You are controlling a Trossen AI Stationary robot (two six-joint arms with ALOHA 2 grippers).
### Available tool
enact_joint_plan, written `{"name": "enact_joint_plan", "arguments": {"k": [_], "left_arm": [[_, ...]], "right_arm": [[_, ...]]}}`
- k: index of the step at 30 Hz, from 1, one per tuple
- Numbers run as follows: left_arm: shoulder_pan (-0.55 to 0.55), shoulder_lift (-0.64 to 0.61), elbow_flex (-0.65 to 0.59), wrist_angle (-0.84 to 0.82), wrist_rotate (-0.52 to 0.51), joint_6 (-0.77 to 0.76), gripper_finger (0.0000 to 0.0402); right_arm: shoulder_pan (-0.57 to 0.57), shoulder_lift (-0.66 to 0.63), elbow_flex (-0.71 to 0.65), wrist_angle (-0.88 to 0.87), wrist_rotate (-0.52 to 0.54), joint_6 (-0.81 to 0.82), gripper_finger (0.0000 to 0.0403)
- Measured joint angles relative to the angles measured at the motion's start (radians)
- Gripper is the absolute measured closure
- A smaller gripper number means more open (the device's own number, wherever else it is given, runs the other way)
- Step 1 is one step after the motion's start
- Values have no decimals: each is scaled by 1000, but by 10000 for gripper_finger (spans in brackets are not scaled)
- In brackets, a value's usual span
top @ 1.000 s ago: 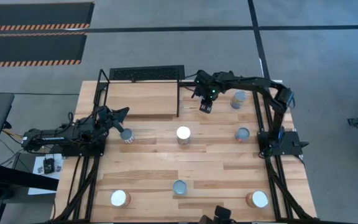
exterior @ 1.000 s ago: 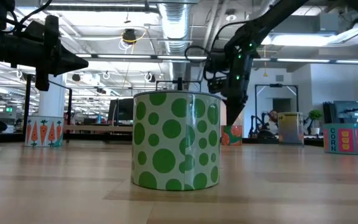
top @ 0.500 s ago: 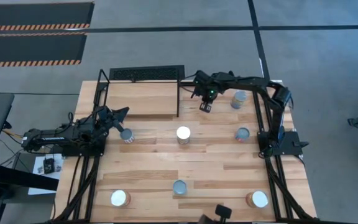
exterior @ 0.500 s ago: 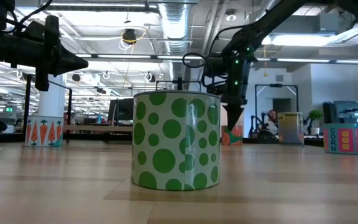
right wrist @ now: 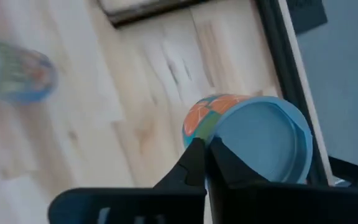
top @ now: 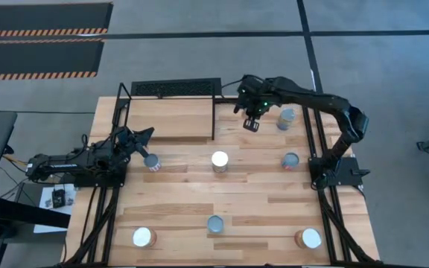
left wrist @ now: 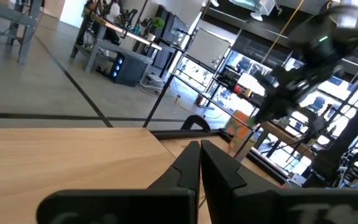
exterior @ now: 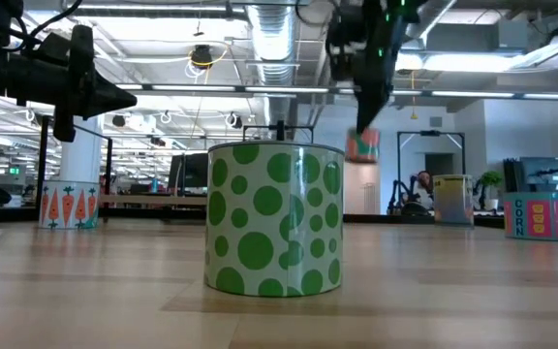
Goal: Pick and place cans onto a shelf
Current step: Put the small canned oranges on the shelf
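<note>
My right gripper is above the table just right of the shelf, a light-wood board in a black rod frame at the far left. It is shut on a can with a bluish-grey top and an orange and green side. In the low view this can hangs under the gripper. My left gripper is shut and empty above the table's left side, just beyond a silver-topped can that stands on its base. My right gripper holds the can at the edge of its top, on one side of the rim, with the two fingers close together. The fingers come from above, pointing down. The can hangs below them, clear of the table, about upright. The fingertips hide the exact hold.
Other cans stand on the plank table: a white-topped one in the middle, two at the right, a green-dotted one near the front, and two at the front corners. Black frame rods run along both table sides.
My right gripper has gone up and a little toward the table's far right. The can that stood on the table under its fingers is now lifted clear and hangs below them.
</note>
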Motion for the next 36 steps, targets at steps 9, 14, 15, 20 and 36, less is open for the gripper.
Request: {"name": "enact_joint_plan", "arguments": {"k": [9, 14, 15, 20, 36], "left_arm": [[0, 0, 0, 0, -22, 0, 401], [0, 14, 0, 4, -22, 0, 401], [0, 20, 0, -1, -21, 0, 401], [0, 34, 0, -6, -18, -9, 401], [0, 65, 0, 0, -8, -23, 401]], "right_arm": [[116, 65, 371, -25, 3, 67, 399], [162, 181, 594, -16, 1, 79, 399], [175, 216, 641, -3, 0, 77, 399], [208, 353, 746, 61, -21, 59, 400], [251, 636, 749, 113, 15, 34, 399]]}}
